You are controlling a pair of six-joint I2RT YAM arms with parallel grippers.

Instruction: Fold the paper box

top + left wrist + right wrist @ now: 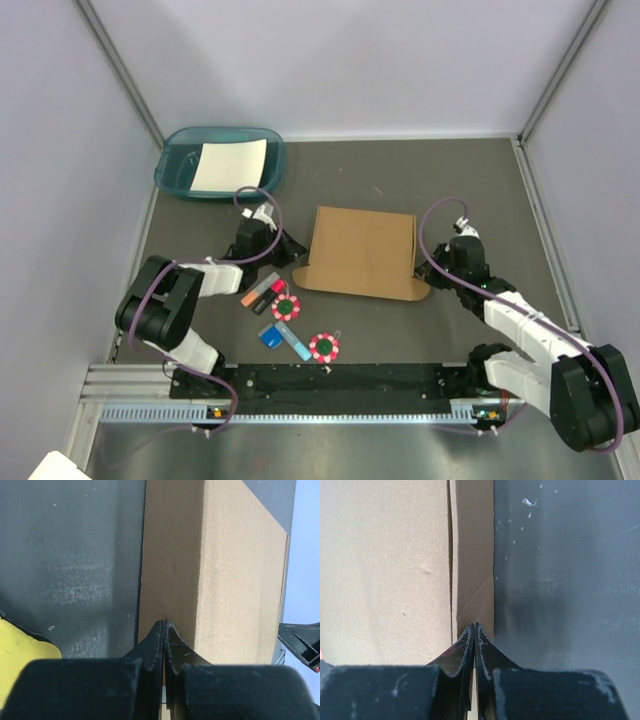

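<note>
The paper box (362, 250) is a partly folded brown cardboard box lying in the middle of the table, with its side flaps creased. My left gripper (292, 252) is at its left edge. In the left wrist view the gripper (165, 622) is shut, with a thin strip of the box's (235, 580) shaded left flap between the fingers. My right gripper (428, 268) is at the box's right edge. In the right wrist view it (474, 625) is shut on the narrow right flap of the box (385, 570).
A teal tray (180, 170) holding a white paper sheet (228, 165) stands at the back left. Markers (262, 292), two round red-and-green items (286, 307) and a blue item (270, 337) lie near the front left of the box.
</note>
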